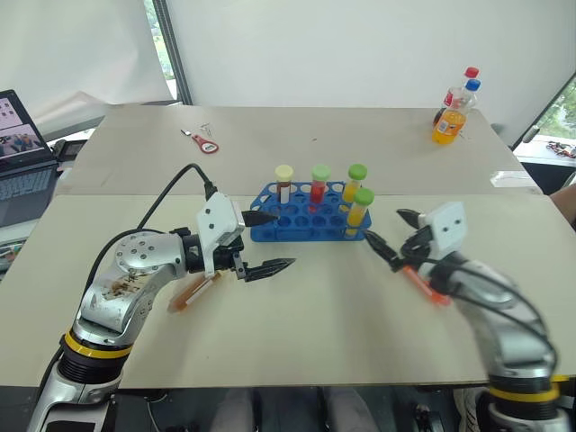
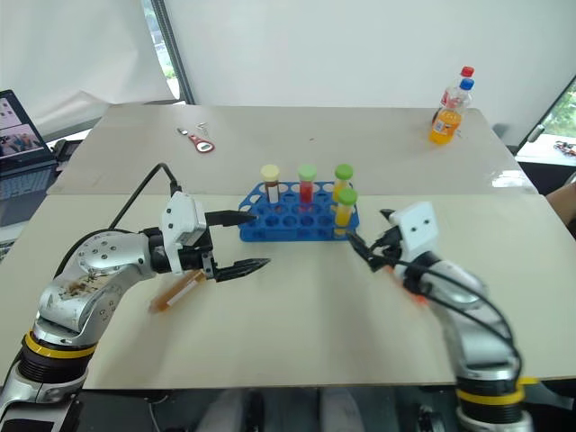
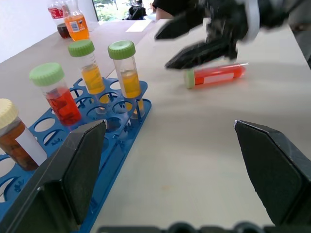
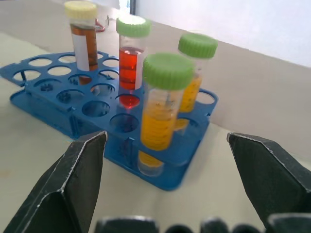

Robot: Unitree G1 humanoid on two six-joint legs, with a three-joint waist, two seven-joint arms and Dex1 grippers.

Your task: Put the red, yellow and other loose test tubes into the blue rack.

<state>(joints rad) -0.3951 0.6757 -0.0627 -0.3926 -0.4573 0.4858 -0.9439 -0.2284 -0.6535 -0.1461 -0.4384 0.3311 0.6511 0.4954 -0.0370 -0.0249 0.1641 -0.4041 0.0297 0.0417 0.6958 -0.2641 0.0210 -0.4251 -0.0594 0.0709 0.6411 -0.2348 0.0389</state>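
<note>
Blue rack (image 4: pixel 160 167) holds green-capped yellow tubes (image 4: pixel 163 104) and a red one (image 4: pixel 130 63).

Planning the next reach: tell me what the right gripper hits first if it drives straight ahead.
Probably the nearest yellow tube standing at the blue rack's corner; the open right gripper points at it.

Four capped test tubes (image 4: pixel 160 104) upright in blue rack (image 1: pixel 270 227); two loose tubes (image 3: pixel 214 76) flat on table.
</note>
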